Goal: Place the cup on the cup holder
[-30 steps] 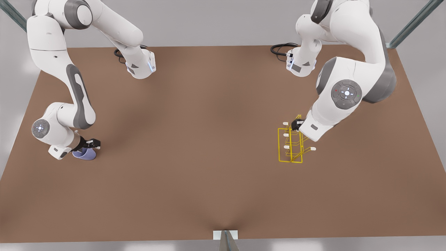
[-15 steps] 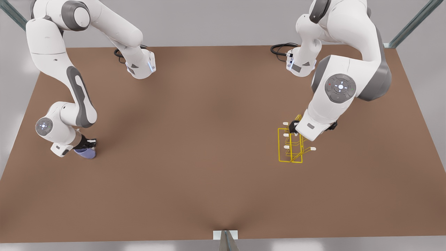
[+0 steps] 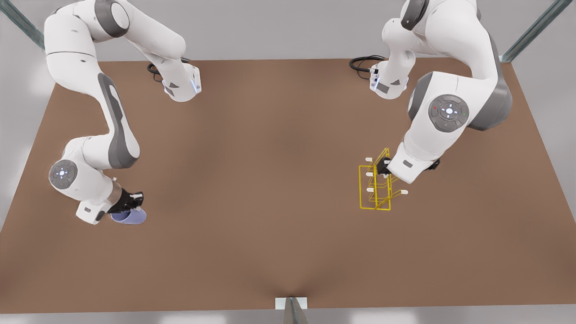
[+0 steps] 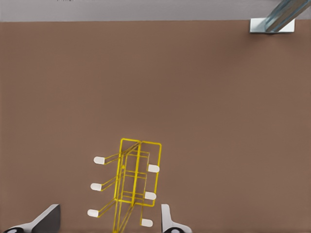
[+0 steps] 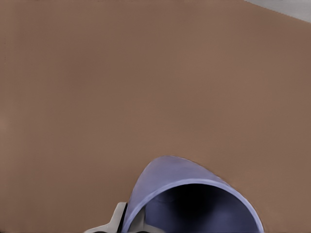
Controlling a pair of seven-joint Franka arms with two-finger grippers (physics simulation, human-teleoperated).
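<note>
- A wide brown table (image 3: pixel 270 202) with a smooth matte top spans nearly the whole front view.
- Soft, darker shading runs across the middle of the top, fading toward its edges.
- A plain pale grey wall (image 3: pixel 279 27) rises behind the far edge.
- Two grey-green metal struts (image 3: pixel 533 29) slant in at the upper corners.
- A small white bracket (image 3: pixel 291 303) with a grey post sits at the near edge, centred.
- Black cables (image 3: pixel 362 63) coil at the far edge.
</note>
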